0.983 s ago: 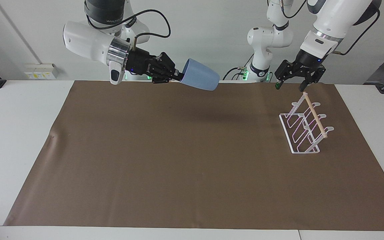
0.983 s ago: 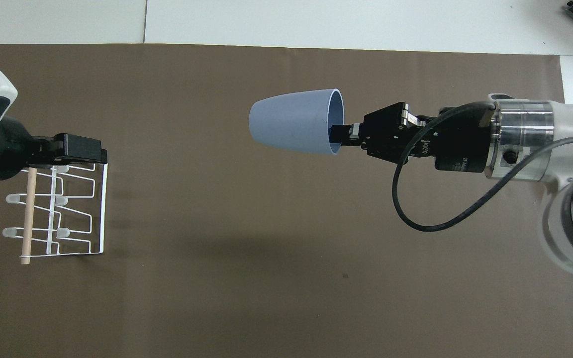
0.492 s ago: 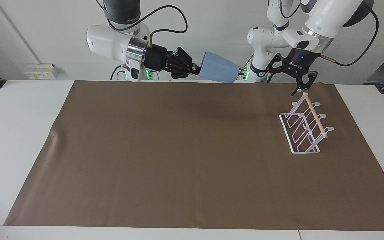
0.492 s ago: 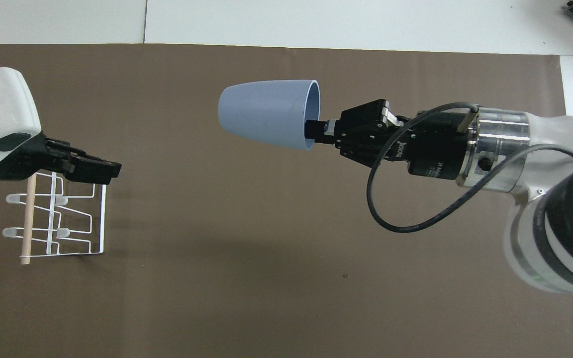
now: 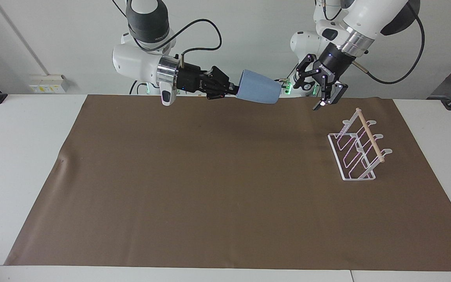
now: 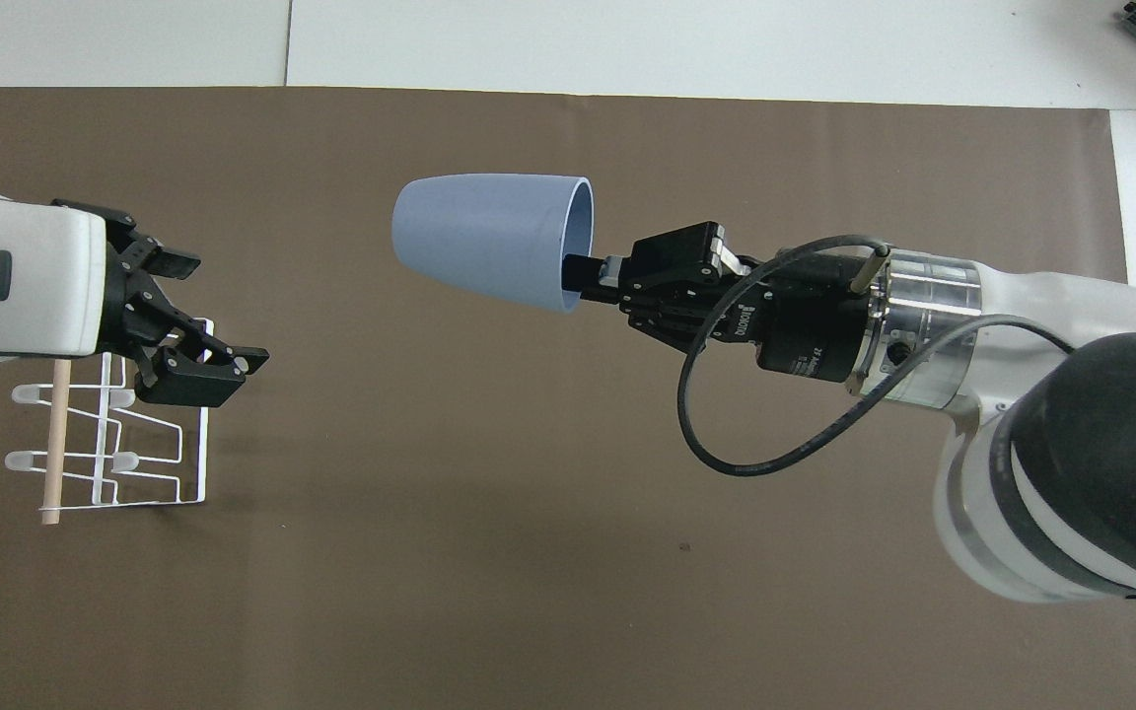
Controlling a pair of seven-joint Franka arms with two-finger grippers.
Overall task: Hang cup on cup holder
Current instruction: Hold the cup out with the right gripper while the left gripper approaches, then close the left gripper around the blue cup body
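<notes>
I hold the cup (image 5: 258, 91) sideways in mid-air by its rim, pinched in my right gripper (image 5: 231, 91), light but probably slippery plastic, left gripper (image 5: 324, 91) spread wide near the cup holder (image 5: 356, 150)

Brown mat (image 5: 194, 188) bare between raised cup (image 5: 258, 92) and cup holder (image 5: 356, 150) — only left gripper (image 5: 324, 91) hangs between, fingers spread.

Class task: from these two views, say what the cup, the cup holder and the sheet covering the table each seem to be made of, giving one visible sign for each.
Cup: probably plastic, matte; even light-blue surface, thin rim, no glare.
Cup holder: seemingly white-coated metal wire, thin bent loops; the pale rod along its top looks like bare wood.
Sheet: brown, matte, likely paper or thin vinyl; one edge shows a crease.
</notes>
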